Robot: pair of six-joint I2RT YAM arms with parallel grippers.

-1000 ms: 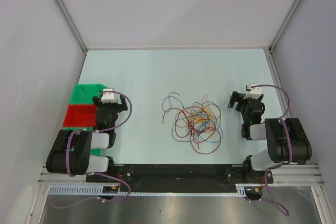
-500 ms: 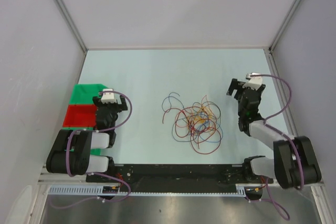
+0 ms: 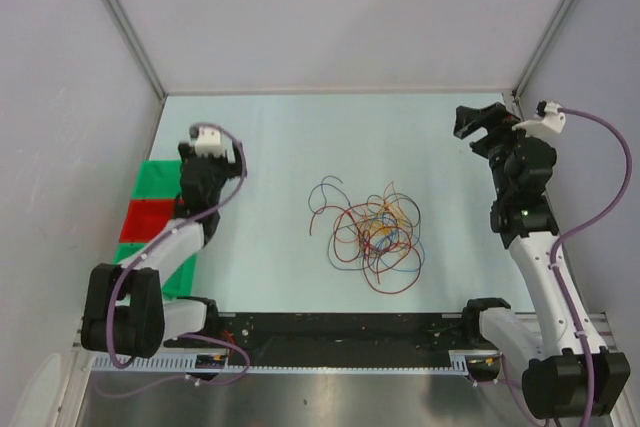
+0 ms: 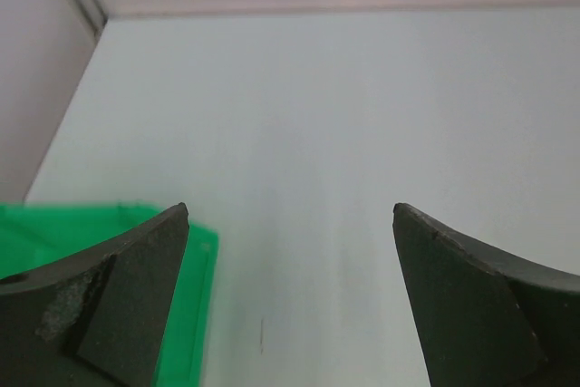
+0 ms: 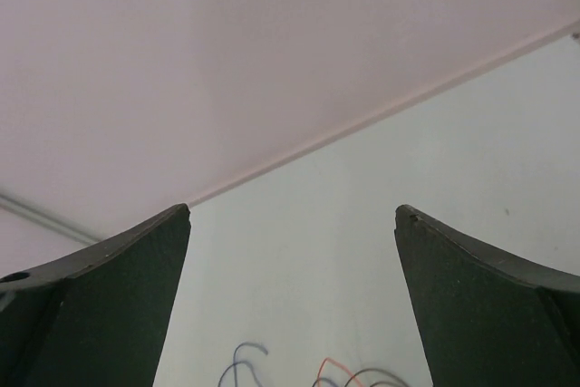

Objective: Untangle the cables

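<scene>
Both arms have risen and stretched toward the far side since the earlier frames; the tangle hasn't shifted.

Top view: the loose heap of thin curly cables, red, maroon, blue, purple and orange-yellow, lies on the pale bench about mid-width, nearer the near edge than the far one. The left claw hangs over the left part of the bench, just beyond the green and red plastic trays at the left edge. The right claw sits high near the far right corner. The cables lie between the two arms, to the right and nearward of the left claw, to the left and nearward of the right one. No single long axis, just a roundish knot with loops straying left. Neither arm looks clearly nearer.

Left wrist view: left claw spread wide, nothing between the jaws, bare bench and a green tray corner below. No cables visible.

Right wrist view: right claw spread wide, empty, aimed at the far wall; a few cable loops peek in at the bottom edge, so the tangle is below and nearward.
</scene>
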